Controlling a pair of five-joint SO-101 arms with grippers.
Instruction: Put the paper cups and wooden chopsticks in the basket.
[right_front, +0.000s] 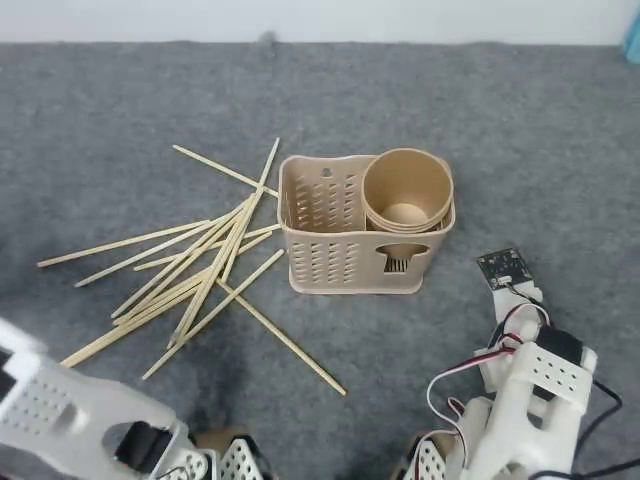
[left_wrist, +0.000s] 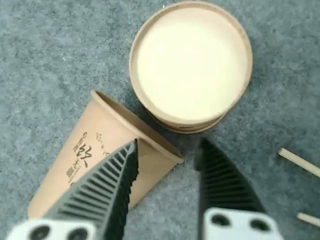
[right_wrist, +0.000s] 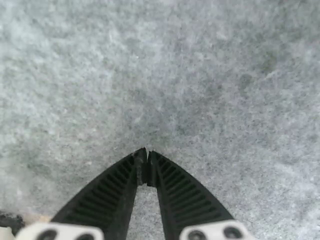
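Left claw (left_wrist: 169, 145) hangs partly open over a tipped-over paper cup (left_wrist: 95, 150), with a standing cup (left_wrist: 190, 65) just beside it. Right claw (right_wrist: 147, 152) is pinched closed above the grey counter (right_wrist: 200, 75). Stacked cups (right_front: 407, 190) sit in the basket (right_front: 345, 265); chopsticks (right_front: 200, 270) lie scattered on the counter right next to it.
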